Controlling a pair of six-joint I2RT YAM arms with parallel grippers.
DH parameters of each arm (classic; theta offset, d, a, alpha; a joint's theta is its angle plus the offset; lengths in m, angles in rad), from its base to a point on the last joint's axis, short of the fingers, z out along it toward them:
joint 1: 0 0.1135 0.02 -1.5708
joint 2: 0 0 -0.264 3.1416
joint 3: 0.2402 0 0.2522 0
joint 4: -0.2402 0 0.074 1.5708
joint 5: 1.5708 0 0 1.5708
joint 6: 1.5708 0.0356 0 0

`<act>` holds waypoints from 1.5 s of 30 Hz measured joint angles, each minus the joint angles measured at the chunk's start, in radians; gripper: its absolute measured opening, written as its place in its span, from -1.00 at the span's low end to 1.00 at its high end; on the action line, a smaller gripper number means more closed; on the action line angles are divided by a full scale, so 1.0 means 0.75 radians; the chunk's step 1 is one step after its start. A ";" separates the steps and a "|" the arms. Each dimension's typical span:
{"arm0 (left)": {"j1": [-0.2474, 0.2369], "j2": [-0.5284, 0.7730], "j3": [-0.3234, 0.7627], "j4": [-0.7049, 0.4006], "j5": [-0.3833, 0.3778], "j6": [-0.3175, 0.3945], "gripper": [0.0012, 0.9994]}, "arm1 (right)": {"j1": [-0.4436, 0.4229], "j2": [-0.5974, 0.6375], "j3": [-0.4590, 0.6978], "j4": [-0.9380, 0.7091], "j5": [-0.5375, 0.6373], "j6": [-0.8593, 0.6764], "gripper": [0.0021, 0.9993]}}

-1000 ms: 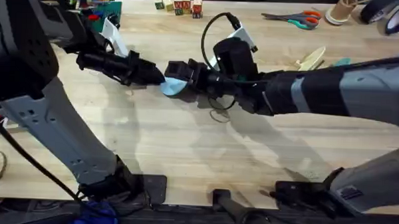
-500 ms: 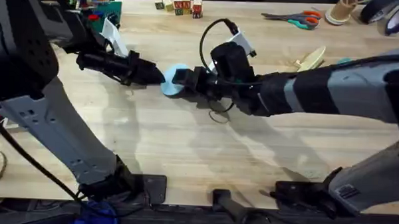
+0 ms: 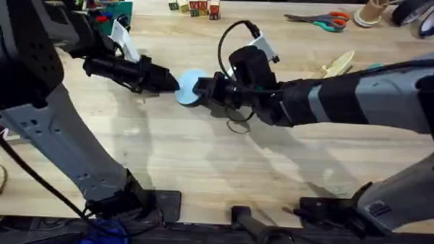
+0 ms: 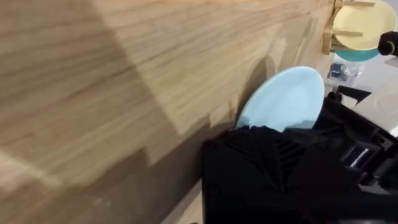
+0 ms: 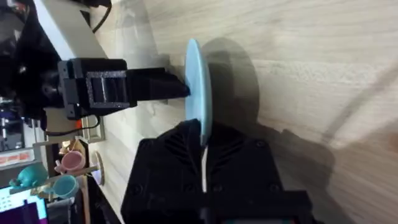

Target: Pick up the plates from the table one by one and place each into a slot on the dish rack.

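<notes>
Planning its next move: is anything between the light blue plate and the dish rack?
Only the right arm's own wrist lies between the light blue plate, in the right tool, and the dish rack.

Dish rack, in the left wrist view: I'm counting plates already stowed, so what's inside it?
The dish rack holds a cream plate between its pegs, with a teal plate beside it, mostly covered. Anything deeper in the rack is cut off.
</notes>
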 joint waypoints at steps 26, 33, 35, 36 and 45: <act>-0.004 -0.012 0.313 -0.302 -0.132 -0.032 -0.93 | -0.014 -0.001 0.003 0.000 -0.010 -0.062 -0.95; -0.024 -0.256 0.336 -0.272 -0.374 -0.182 -0.93 | -0.060 -0.043 0.018 -0.018 -0.037 -0.145 -0.95; -0.035 -0.342 0.345 -0.260 -0.456 -0.247 -0.93 | -0.065 -0.044 0.036 -0.019 -0.052 -0.162 -0.95; -0.043 -0.379 0.349 -0.258 -0.500 -0.278 -0.93 | -0.065 -0.045 0.045 -0.019 -0.062 -0.172 -0.95; -0.162 -0.532 0.355 -0.281 -0.796 -0.416 -0.92 | -0.065 -0.044 0.088 -0.124 -0.093 -0.280 -0.94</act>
